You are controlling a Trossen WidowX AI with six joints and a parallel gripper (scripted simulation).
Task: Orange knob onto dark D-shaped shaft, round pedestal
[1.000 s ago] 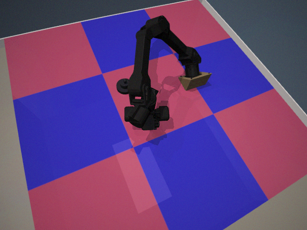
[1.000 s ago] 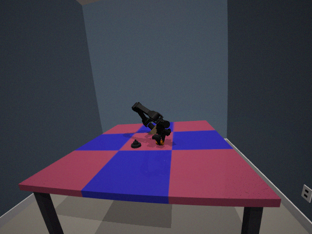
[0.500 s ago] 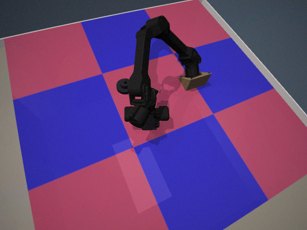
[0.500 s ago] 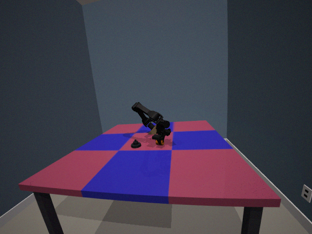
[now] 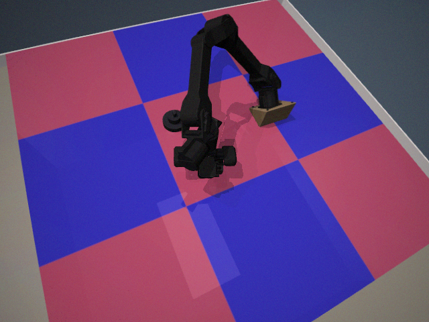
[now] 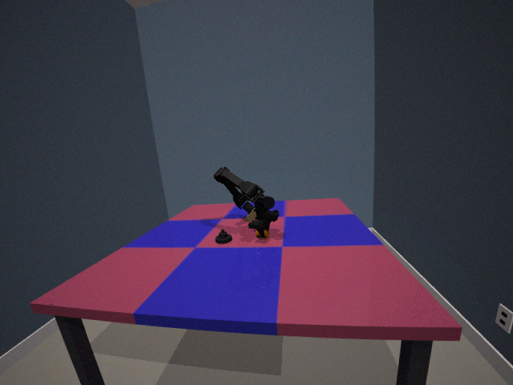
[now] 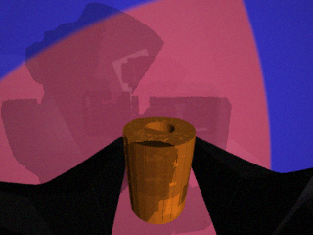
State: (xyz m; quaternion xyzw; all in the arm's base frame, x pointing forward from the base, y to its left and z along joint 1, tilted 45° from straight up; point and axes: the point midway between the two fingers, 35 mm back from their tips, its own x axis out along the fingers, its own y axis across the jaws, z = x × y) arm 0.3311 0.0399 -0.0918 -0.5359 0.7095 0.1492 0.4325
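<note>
The orange knob (image 6: 266,233) (image 7: 158,181) appears to lie on its side at table level. Its holed end faces the top of the wrist view; the hole's flat side cannot be told clearly. My gripper (image 6: 262,234) (image 7: 157,142) is shut on the knob, one dark finger on each side. In the top view the arm hides the knob. The round dark pedestal (image 5: 168,121) (image 6: 224,240) stands on the table apart from the gripper, to its left in the exterior view. Its bare shaft (image 5: 175,113) (image 6: 222,231) points up; the flat side does not show.
The arm's tan wedge-shaped base (image 5: 277,112) (image 6: 251,215) stands behind the gripper in the exterior view. In the top view the forearm passes close beside the pedestal. The table (image 5: 114,180) (image 6: 352,281) has large red and blue squares.
</note>
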